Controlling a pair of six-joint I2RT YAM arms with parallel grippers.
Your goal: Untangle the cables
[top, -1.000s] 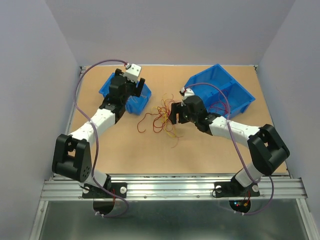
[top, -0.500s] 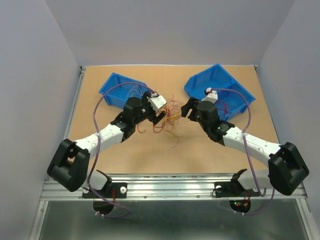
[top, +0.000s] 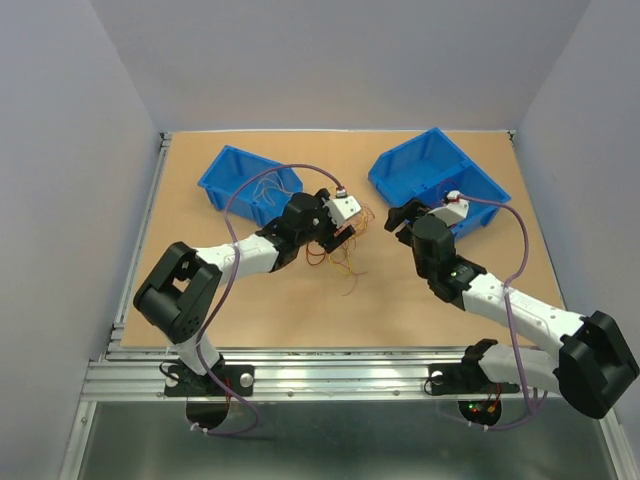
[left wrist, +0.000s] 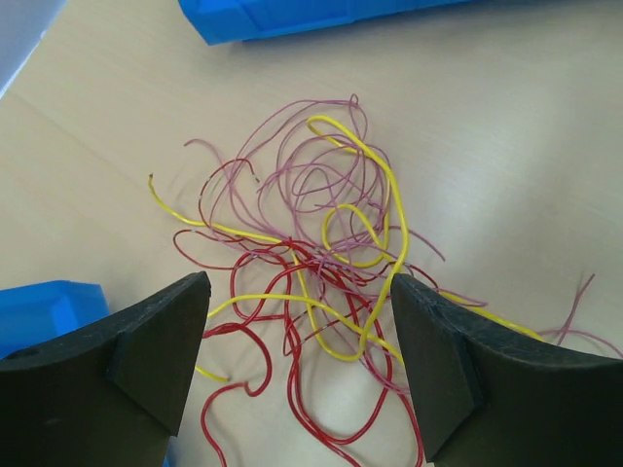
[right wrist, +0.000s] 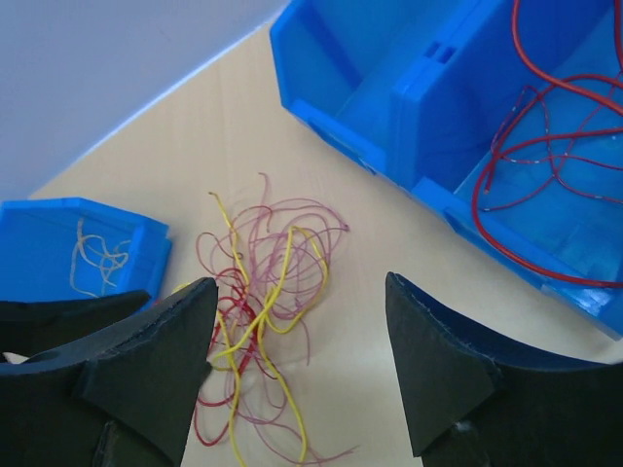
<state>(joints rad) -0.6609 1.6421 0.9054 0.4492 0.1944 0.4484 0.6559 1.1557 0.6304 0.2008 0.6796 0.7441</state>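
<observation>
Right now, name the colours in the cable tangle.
The cables are yellow, red and pink, clearest from the left wrist.

Pale grey walls (top: 330, 60) enclose the tan bench (top: 300, 315) on the left, right and far sides; a metal rail (top: 340, 375) edges its near side.

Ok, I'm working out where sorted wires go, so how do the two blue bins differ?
The left bin is smaller than the right bin. The left bin shows no divider; the right bin has a divider splitting it into compartments. The left bin holds a few pale wires; the right bin holds red wires. Both are blue, open-topped, and flank the tangled cables on the table.
</observation>
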